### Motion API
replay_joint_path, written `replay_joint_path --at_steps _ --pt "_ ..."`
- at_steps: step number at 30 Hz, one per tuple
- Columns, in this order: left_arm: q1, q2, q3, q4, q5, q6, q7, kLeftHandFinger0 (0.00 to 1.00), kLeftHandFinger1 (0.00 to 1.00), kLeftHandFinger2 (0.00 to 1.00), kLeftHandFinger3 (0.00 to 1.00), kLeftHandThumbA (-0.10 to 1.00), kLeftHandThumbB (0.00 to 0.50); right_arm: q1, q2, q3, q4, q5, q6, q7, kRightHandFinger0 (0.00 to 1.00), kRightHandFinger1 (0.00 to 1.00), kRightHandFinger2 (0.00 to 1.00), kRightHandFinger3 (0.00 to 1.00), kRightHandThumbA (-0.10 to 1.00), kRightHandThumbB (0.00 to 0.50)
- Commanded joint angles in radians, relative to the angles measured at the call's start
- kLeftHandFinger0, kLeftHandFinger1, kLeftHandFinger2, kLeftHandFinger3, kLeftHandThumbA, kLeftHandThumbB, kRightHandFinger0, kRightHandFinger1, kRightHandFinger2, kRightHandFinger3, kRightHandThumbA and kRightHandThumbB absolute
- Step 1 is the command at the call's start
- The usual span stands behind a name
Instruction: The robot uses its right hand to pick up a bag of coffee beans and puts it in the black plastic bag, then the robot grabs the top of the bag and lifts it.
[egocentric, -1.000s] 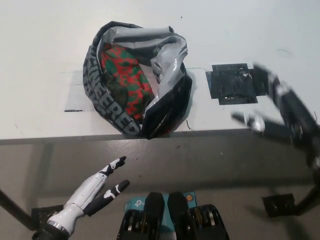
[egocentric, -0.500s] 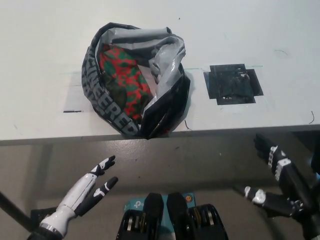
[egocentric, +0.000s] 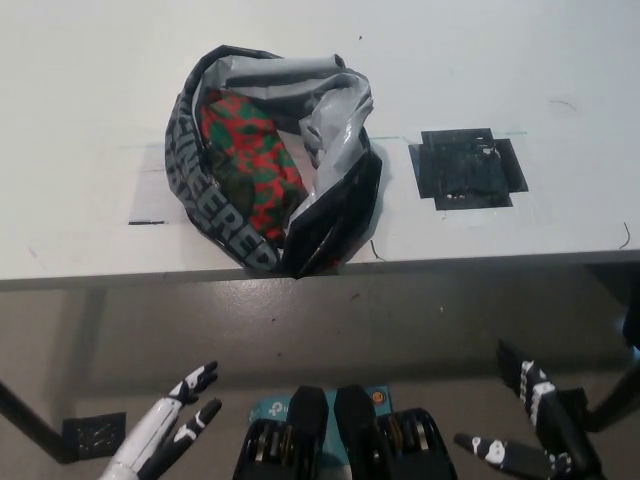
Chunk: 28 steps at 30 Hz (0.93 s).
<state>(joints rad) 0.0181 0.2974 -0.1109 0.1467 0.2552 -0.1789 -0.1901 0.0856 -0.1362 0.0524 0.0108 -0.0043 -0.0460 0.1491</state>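
— Start at the left. What is the white left robot hand (egocentric: 168, 428) doing?

— It hangs low, below the worktop's (egocentric: 80, 110) front edge, off its left half. Its fingers are spread and straight, with nothing between them and nothing touched.

— And on the worktop itself?

— The black plastic bag (egocentric: 268, 160) sits on the white surface, left of the middle, its lower end reaching right to the front edge. Its mouth gapes wide, the grey lining folded outward on the right side, pale lettering running along the left rim.

— Where is the bag of coffee beans?

— The bag of coffee beans (egocentric: 247, 162), patterned in red and green, lies inside the black plastic bag, showing through the open mouth and leaning against the left wall.

— Anything to the right of that?

— A square black tape patch (egocentric: 467, 167) stuck flat on the worktop, well apart from the bag, toward the right.

— And the black right robot hand (egocentric: 528, 432)?

— It is down below the front edge too, off the right end, near the picture's bottom. Its fingers are splayed apart, with white marks showing on them; it grips nothing and touches neither bag.
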Motion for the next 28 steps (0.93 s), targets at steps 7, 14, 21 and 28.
replay_joint_path --at_steps 7,14,21,28 --pt "0.05 -0.04 0.039 -0.055 -0.053 -0.101 0.054 1.0 1.0 1.0 1.0 1.0 0.236 0.017 0.006 -0.021 0.096 0.005 -0.361 -0.028 1.0 1.0 1.0 1.0 1.0 0.272" --pt "0.06 -0.037 0.053 -0.06 -0.036 -0.104 0.051 1.0 1.0 1.0 1.0 1.0 0.211 0.001 0.003 0.001 0.129 0.02 -0.404 0.004 1.0 1.0 1.0 1.0 1.0 0.234" --pt "0.054 -0.043 0.061 -0.057 -0.028 -0.104 0.055 1.0 1.0 1.0 1.0 1.0 0.206 -0.009 0.001 0.009 0.113 0.021 -0.37 0.013 1.0 1.0 1.0 1.0 1.0 0.291" --pt "0.048 -0.056 0.055 -0.042 -0.017 -0.115 0.063 1.0 1.0 1.0 1.0 1.0 0.203 -0.014 -0.015 0.015 0.11 -0.007 -0.385 0.01 1.0 1.0 1.0 1.0 1.0 0.265"
